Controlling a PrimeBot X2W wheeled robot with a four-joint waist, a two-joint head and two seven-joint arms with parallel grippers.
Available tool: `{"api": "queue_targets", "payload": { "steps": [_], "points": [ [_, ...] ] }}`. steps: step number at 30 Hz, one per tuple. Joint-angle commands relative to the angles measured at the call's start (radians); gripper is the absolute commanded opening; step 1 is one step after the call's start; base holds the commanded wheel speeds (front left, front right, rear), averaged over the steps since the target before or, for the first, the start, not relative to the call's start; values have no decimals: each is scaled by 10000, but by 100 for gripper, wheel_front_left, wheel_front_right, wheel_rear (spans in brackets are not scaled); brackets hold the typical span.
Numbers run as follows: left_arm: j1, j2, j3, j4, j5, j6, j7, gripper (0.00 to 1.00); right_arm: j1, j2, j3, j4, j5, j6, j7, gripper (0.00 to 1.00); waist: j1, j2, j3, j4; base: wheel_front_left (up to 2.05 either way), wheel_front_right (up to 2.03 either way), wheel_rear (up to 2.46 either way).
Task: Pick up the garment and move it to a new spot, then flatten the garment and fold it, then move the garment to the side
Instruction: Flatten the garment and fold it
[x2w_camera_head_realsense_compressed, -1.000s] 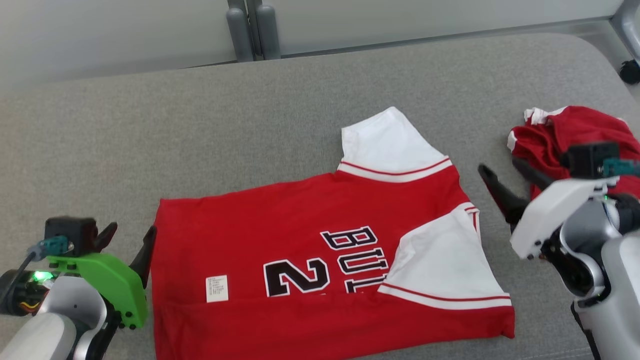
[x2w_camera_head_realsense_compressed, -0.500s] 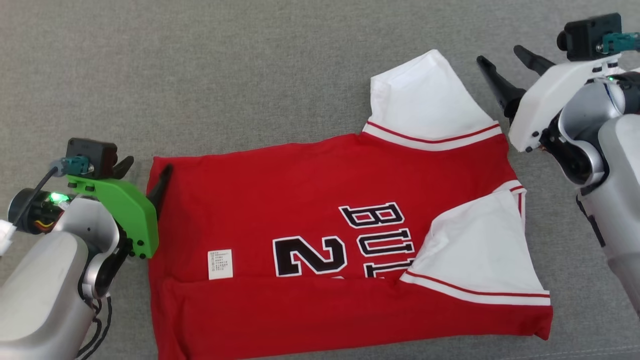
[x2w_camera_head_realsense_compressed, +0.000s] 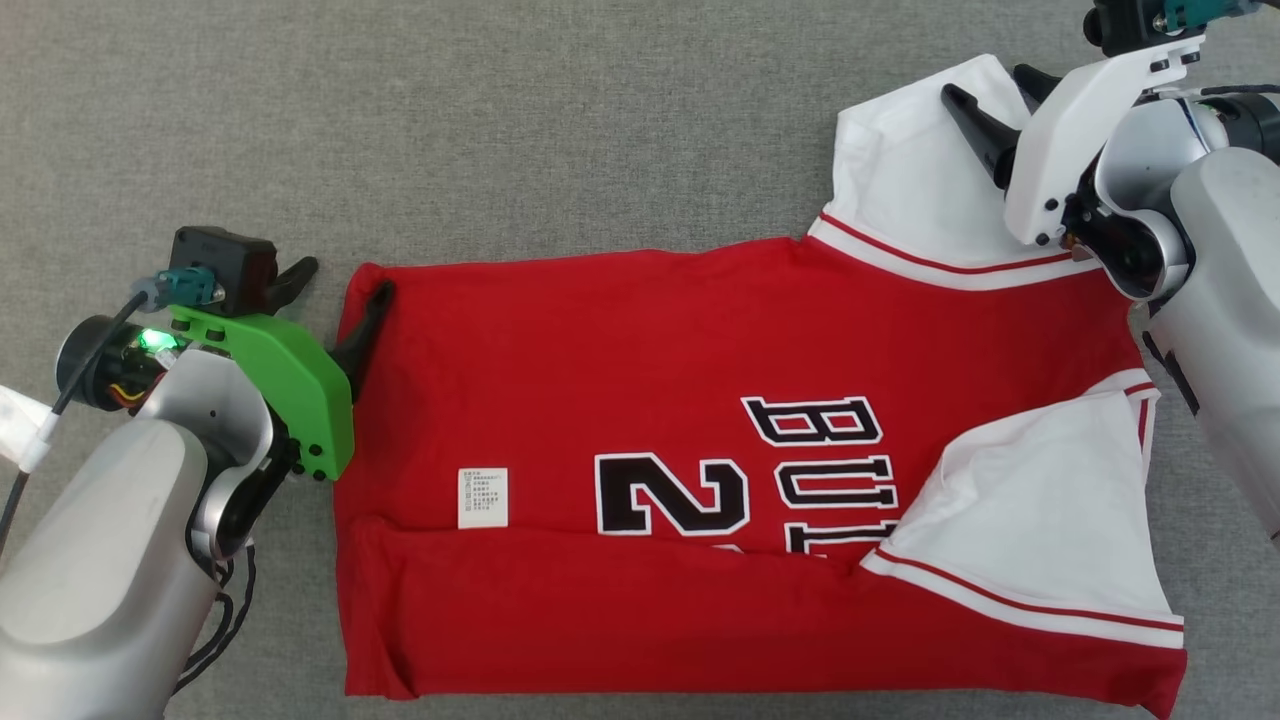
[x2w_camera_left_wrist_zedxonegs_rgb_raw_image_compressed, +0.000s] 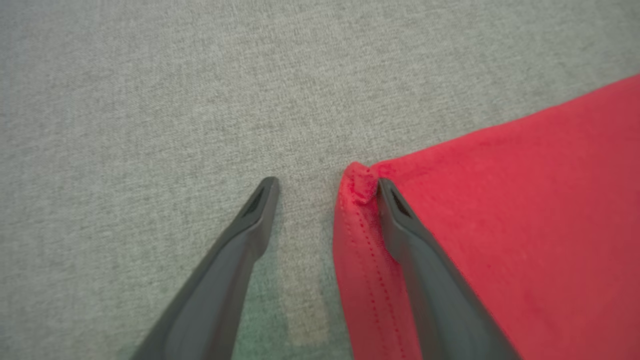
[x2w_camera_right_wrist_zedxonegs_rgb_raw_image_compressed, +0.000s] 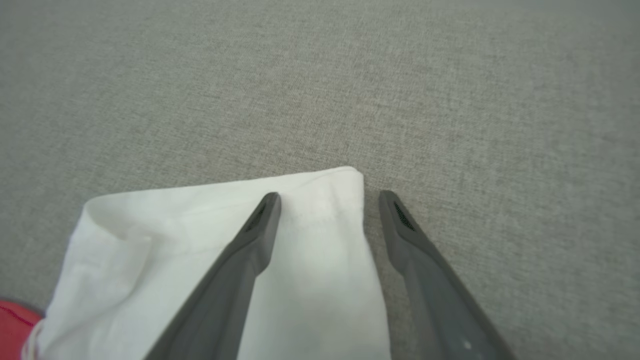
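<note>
The garment (x2w_camera_head_realsense_compressed: 600, 360) lies flat across the grey bench (x2w_camera_head_realsense_compressed: 500, 120), hem toward the robot's left and collar end toward its right, so the pick-up, the move and the flattening look done. Folding appears to have begun. The nearest long side is turned up in a red band that covers the bottom of the lettering (x2w_camera_head_realsense_compressed: 740, 480), and the near sleeve (x2w_camera_head_realsense_compressed: 1040, 510) is laid in over the chest. A small white label (x2w_camera_head_realsense_compressed: 482, 497) sits just above that band. The far side is not yet folded, and the far sleeve (x2w_camera_head_realsense_compressed: 910, 190) sticks out flat. The left gripper (x2w_camera_head_realsense_compressed: 345, 278) stands open astride the far hem corner, one finger on the red cloth and one on the bench. The right gripper (x2w_camera_head_realsense_compressed: 986, 82) stands open over the far sleeve's outer corner. Neither holds anything. What seems left is the far fold, the crosswise folds and the move aside.
</note>
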Motion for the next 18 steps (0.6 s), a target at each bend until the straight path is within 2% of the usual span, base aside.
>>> {"api": "queue_targets", "payload": {
  "steps": [1, 8, 9, 10, 13, 14, 15, 16, 17, 18],
  "points": [
    [-107, -16, -50, 69, -25, 3, 32, 100, -209, 5, 142, 203, 110, 0, -81, 100, -1, -1, 127, 129, 0, 0, 0],
    [-184, -70, -185, 110, -76, -62, 151, 100, -564, 180, 787, 1053, 639, 0, -121, 100, -1, -1, 262, 167, 0, 0, 0],
    [-200, -90, -207, 124, -89, -80, 150, 100, -576, 224, 903, 1113, 752, 2, -105, 82, -1, -1, 272, 157, 0, 0, 0],
    [-212, -91, -224, 139, -99, -95, 160, 100, -604, 236, 1011, 1161, 838, 3, -135, 48, -1, -1, 278, 143, 0, 0, 0],
    [-207, -45, -258, 236, -162, -112, 279, 100, -642, 220, 1284, 1240, 1057, 2, -173, 25, -1, -1, 221, 80, 0, 0, 0],
    [-177, -30, -261, 276, -186, -124, 316, 97, -643, 211, 1378, 1255, 1141, 2, -181, 23, -1, -1, 176, 46, 0, 0, 0],
    [-162, -13, -256, 298, -185, -125, 352, 82, -648, 210, 1454, 1257, 1222, 2, -178, 15, -1, -1, 143, 18, 0, 0, 0],
    [-144, 3, -248, 333, -190, -121, 369, 63, -650, 198, 1521, 1236, 1310, 0, -174, 0, -1, -1, 108, -14, 0, 0, 0],
    [-110, 21, -256, 384, -247, -148, 449, 17, -657, 173, 1613, 1185, 1399, 0, -201, 0, -1, -1, 71, -50, 0, 0, 0],
    [-74, 36, -258, 415, -317, -165, 494, 0, -663, 144, 1704, 1136, 1506, 0, -262, 0, -1, -1, 35, -87, 0, 0, 0]
  ]
}}
